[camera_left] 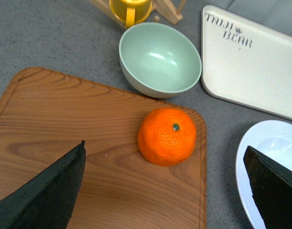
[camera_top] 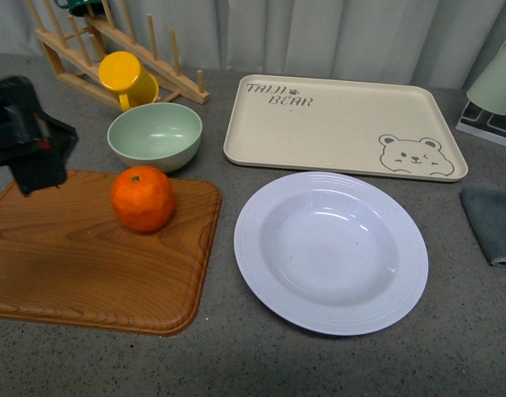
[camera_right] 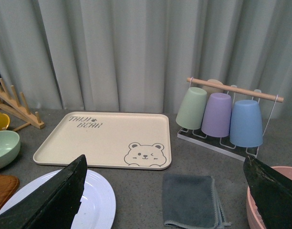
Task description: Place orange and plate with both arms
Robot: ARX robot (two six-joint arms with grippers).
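Note:
The orange (camera_top: 142, 198) sits on the far right part of a wooden board (camera_top: 88, 265); it also shows in the left wrist view (camera_left: 167, 135). The white ridged plate (camera_top: 331, 251) lies on the grey table right of the board. Its edge shows in the left wrist view (camera_left: 260, 157) and in the right wrist view (camera_right: 91, 202). My left gripper (camera_top: 34, 153) hovers over the board's far left corner, open and empty, left of the orange; its midpoint in its own view (camera_left: 165, 152) lies just short of the fruit. My right gripper (camera_right: 164, 164) is open and empty, out of the front view.
A pale green bowl (camera_top: 155, 136) and a yellow cup (camera_top: 127, 78) on a wooden rack stand behind the board. A beige bear tray (camera_top: 344, 126) lies behind the plate. A grey cloth (camera_top: 491, 223) lies at the right; a cup rack (camera_right: 222, 114) and a pink bowl (camera_right: 260, 210) are near it.

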